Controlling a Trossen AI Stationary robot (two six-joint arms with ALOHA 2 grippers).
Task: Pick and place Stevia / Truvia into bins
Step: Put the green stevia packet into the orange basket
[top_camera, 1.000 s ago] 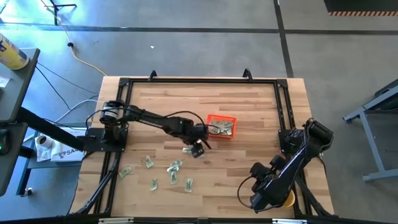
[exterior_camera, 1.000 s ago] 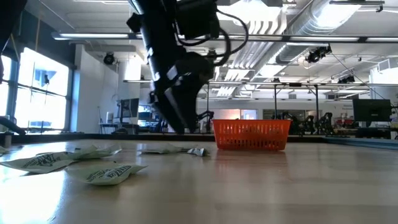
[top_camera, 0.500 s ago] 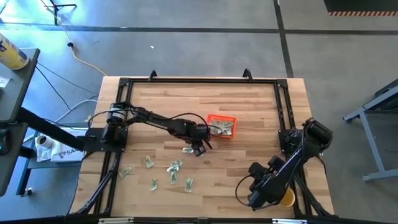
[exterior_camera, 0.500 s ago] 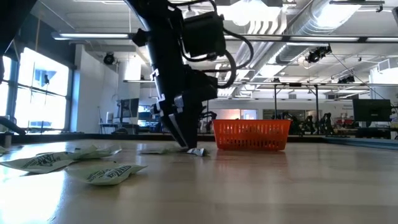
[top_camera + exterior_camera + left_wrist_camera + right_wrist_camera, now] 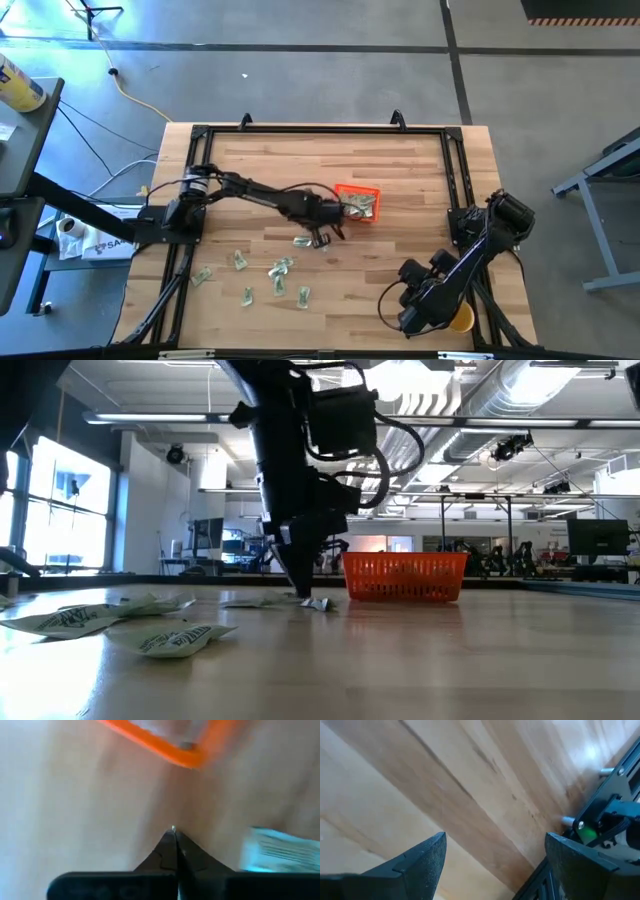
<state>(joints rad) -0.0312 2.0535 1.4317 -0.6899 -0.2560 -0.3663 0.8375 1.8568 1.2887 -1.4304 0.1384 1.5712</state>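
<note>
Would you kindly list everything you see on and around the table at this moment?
Table: one, light wood, black frame on top.
Bin: one, orange, mid-table, sachets inside.
Loose sachets: about seven, pale green and white, scattered on the table's left half, lower left of the bin in the high view.
Cup: one, yellow, by the right arm at the table's right corner.
Cable: one, yellow, on the floor beyond the table.
Left pincer: one, dark, shut, tip down at the tabletop beside the sachet nearest the bin.
Right pincer: one, dark, open, low over bare wood near the cup.
</note>
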